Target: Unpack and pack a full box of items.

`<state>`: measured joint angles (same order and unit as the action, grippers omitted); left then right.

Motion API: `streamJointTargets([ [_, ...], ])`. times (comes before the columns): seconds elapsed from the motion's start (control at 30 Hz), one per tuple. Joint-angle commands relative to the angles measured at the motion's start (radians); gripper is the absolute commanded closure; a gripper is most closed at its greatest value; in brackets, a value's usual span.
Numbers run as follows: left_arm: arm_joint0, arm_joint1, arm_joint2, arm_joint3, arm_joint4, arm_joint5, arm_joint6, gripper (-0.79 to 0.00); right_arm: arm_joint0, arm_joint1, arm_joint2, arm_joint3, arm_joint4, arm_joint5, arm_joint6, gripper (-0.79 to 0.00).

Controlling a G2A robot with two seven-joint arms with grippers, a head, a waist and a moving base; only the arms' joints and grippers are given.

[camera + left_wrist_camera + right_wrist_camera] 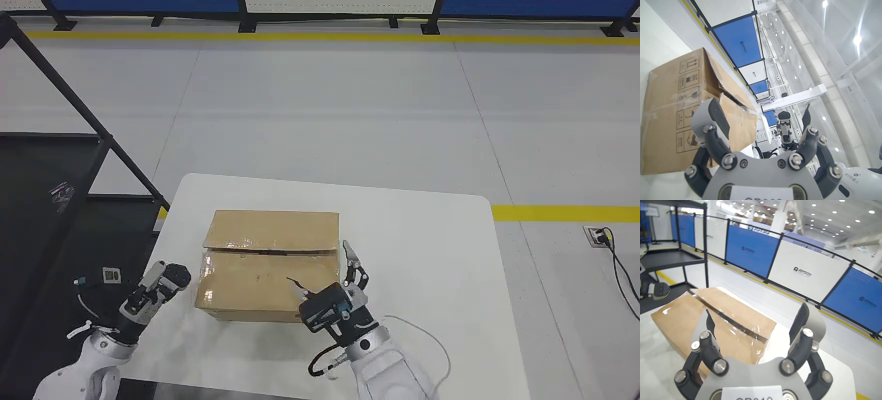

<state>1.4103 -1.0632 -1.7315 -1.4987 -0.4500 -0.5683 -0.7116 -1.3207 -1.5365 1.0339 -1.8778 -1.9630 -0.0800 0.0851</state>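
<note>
**Box not opened yet, both arms flanking it empty**

Clock is on the top view, 12 = away from the robot.

- Box [270, 262]: brown cardboard, on the bench's left half, long side running 9 to 3. Top flaps are down and meet at a seam along the length. Clear tape [734, 330] over the seam looks wrinkled, and the left wrist view shows one flap edge ragged and slightly lifted at the 9 o'clock end. My read is that unpacking hasn't started.
- Left gripper [170, 275]: off the box's 9 o'clock end, near but apart. Jaws spread, nothing between them.
- Right gripper [354, 268]: just beside the 3 o'clock end, toward the 4 o'clock corner. Jaws spread and empty. In its wrist view one jaw sits over the box top and the other past the end. I can't tell whether it touches.
- Why this pose, as a guess: one arm at each end suits steadying the box while the other works the tape or lifts a flap. The right one looks better placed to start at the seam.

Surface and room: white bench [430, 250], smooth with rounded corners, so the box could slide if pushed from one end only. There's a black rack [677, 258] at 9 to 10 o'clock. The floor is pale with a yellow line [565, 213], and blue and white fence panels [751, 251] run along 12 o'clock.
</note>
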Motion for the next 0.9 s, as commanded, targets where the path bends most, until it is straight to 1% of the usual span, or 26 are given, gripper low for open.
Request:
streamJointTargets([
  [0.0, 0.001, 0.003, 0.003, -0.003, -0.008, -0.016, -0.057, -0.785, 0.001, 0.0, -0.002, -0.006, -0.02, -0.008, 0.027, -0.785],
  [0.1, -0.006, 0.005, 0.011, -0.009, 0.007, -0.023, -0.096, -0.785, 0.001, 0.0, -0.002, -0.006, -0.02, -0.008, 0.027, -0.785],
  [0.2, -0.025, 0.004, 0.035, -0.017, -0.001, -0.007, -0.114, -0.785, 0.001, 0.0, -0.002, -0.006, -0.02, -0.008, 0.027, -0.785],
  [0.23, -0.033, 0.004, 0.04, -0.017, -0.006, 0.005, -0.116, -0.785, 0.0, 0.001, -0.007, 0.0, -0.021, -0.023, 0.027, -0.785],
  [0.3, -0.052, 0.004, 0.048, -0.011, -0.009, 0.046, -0.106, -0.785, 0.015, 0.002, -0.014, 0.016, -0.03, -0.047, 0.042, -0.785],
  [0.43, -0.093, 0.005, 0.071, -0.004, 0.027, 0.117, -0.086, -0.785, 0.051, -0.003, -0.034, 0.061, -0.018, -0.062, 0.059, -0.785],
  [0.6, -0.136, 0.005, 0.102, 0.007, 0.068, 0.204, -0.069, -0.785, 0.088, -0.01, -0.055, 0.114, -0.013, -0.044, 0.073, -0.785],
  [0.8, -0.155, 0.006, 0.124, 0.003, 0.143, 0.291, -0.017, -0.785, 0.108, -0.013, -0.065, 0.149, 0.002, -0.037, 0.072, -0.785],
  [0.87, -0.157, 0.006, 0.13, -0.007, 0.154, 0.303, -0.002, -0.785, 0.11, -0.014, -0.067, 0.152, 0.004, -0.036, 0.071, -0.785],
])
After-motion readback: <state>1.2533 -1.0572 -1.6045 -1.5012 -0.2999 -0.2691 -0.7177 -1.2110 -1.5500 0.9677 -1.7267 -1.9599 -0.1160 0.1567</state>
